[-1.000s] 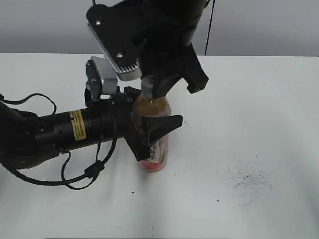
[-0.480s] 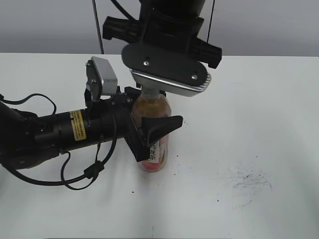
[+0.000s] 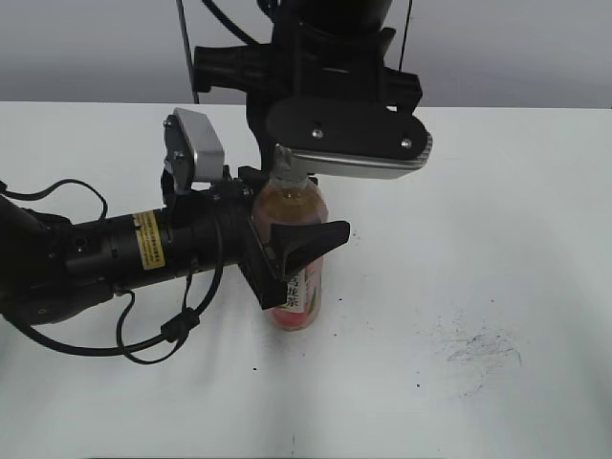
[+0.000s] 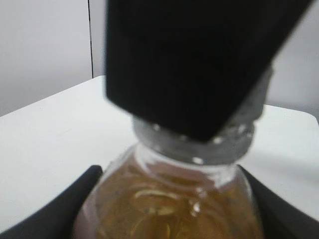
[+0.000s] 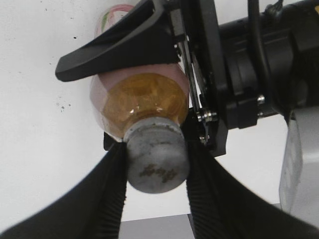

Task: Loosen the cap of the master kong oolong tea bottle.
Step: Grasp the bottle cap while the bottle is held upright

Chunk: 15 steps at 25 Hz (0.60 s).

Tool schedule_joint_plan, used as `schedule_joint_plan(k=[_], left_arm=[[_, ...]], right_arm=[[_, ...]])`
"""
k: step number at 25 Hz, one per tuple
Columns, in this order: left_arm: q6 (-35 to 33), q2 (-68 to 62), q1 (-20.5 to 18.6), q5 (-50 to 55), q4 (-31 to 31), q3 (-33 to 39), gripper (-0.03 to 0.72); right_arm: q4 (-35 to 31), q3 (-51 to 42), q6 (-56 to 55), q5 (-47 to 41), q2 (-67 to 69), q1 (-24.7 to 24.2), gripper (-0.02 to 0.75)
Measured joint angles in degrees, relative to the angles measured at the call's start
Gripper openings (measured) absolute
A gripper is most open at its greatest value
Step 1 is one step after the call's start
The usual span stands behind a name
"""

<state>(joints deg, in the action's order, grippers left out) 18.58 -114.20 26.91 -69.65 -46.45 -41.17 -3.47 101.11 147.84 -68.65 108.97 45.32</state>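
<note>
We brace the master kong oolong tea bottle (image 3: pixel 295 287) upright in left gripper (image 3: pixel 287 251) | right gripper (image 5: pixel 155 164) pinches the cap (image 5: pixel 156 156) from above | twist axis vertical

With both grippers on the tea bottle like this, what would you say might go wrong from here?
1. The right gripper pinches the cap only from two sides; its pads may slip around the ribs instead of turning it.
2. The left gripper clamps the soft bottle at its upper body; if that hold is weak, the bottle may spin with the cap.
3. Once the cap is loose, that squeeze could push tea out onto the table.
</note>
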Motion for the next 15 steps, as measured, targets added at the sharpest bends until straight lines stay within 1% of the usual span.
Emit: schedule_joint_plan(k=[4, 7, 10, 13, 15], left_arm=[[0.1, 0.0, 0.0, 0.0, 0.0, 0.0, 0.447], [0.1, 0.0, 0.0, 0.0, 0.1, 0.0, 0.447], [0.8, 0.0, 0.0, 0.3, 1.2, 0.0, 0.447], [0.9, 0.0, 0.0, 0.3, 1.4, 0.0, 0.447], [0.9, 0.0, 0.0, 0.3, 1.4, 0.0, 0.447]], right_arm=[[0.2, 0.0, -6.4, 0.0, 0.0, 0.0, 0.279], [0.2, 0.0, -18.8, -0.2, 0.0, 0.0, 0.302], [-1.7, -0.1, -33.3, -0.4, 0.1, 0.3, 0.376], [-1.9, -0.2, -46.8, -0.6, 0.1, 0.3, 0.473], [-1.9, -0.2, -56.3, -0.7, 0.1, 0.3, 0.52]])
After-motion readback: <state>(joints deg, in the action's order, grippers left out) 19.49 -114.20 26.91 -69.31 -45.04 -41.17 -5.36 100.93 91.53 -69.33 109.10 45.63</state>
